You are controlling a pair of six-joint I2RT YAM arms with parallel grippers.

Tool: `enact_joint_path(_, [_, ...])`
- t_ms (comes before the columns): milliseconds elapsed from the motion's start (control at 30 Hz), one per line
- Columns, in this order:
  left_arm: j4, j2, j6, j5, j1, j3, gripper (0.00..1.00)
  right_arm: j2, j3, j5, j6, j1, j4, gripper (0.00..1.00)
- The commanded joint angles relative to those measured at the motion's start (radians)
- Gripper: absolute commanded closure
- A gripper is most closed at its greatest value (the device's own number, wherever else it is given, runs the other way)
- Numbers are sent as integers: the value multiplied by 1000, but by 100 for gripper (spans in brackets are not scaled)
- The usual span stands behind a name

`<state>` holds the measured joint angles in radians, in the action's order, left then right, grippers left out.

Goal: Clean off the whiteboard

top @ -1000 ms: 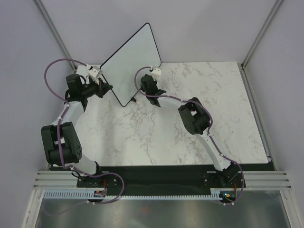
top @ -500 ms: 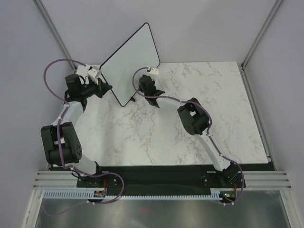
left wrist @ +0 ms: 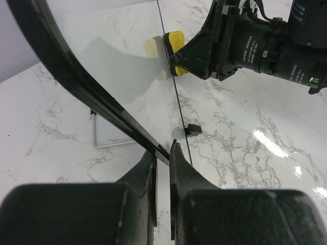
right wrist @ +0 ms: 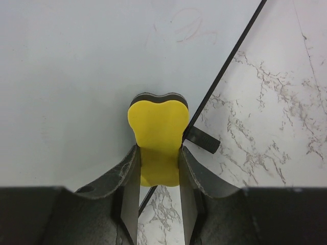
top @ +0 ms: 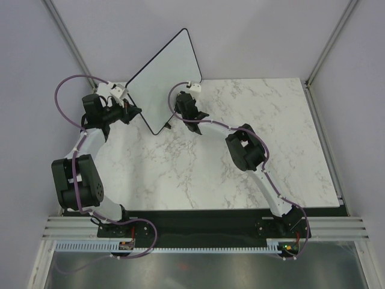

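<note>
- The whiteboard (top: 163, 81) stood upright and tilted on the far left corner of the marble table (top: 252, 150). Part of it reached past the table's far edge.
- The left gripper (left wrist: 162, 153) was at the board's left edge, partway up. Its jaws were nearly closed and pinched the thin black rim between them.
- The right gripper (right wrist: 158, 153) faced the board's glossy front, near its lower right edge. Its jaws were clamped on a yellow eraser (right wrist: 158, 130).
- The eraser's dark pad was pressed against the white face, just inside the rim. In the left wrist view its pale reflection showed in the board beside it.
- A faint reddish scribble (right wrist: 179, 25) remained on the board, above the eraser in the right wrist view. The face around the eraser looked clean.
- A small black foot (right wrist: 202, 141) stuck out from the board's lower rim onto the table, just beside the eraser.
- A thin wire prop (left wrist: 104, 140) rested on the table on the board's back side, near the left gripper.
- Seen from above, the two arms met the board from opposite sides, left at the rim and right at the front.
</note>
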<state>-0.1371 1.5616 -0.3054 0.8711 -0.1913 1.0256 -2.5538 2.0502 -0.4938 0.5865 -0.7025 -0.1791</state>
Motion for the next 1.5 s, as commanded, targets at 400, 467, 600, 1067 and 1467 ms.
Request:
enact_joint_path(400, [131, 71, -126, -208, -33, 7, 98, 84, -169, 103, 41, -34, -129, 100])
enact_joint_path(467, [174, 66, -120, -210, -36, 11, 98, 148, -243, 127, 38, -14, -163, 100])
enact_joint_path(600, [231, 58, -126, -219, -46, 21, 98, 283, -347, 202, -11, 18, -192, 100])
enact_joint_path(1067, [346, 63, -78, -156, -74, 151, 98, 497, -553, 345, -114, 130, -100, 100])
enact_joint_path(1467, [421, 130, -133, -129, -77, 254, 98, 487, -600, 366, -88, 188, -100, 100])
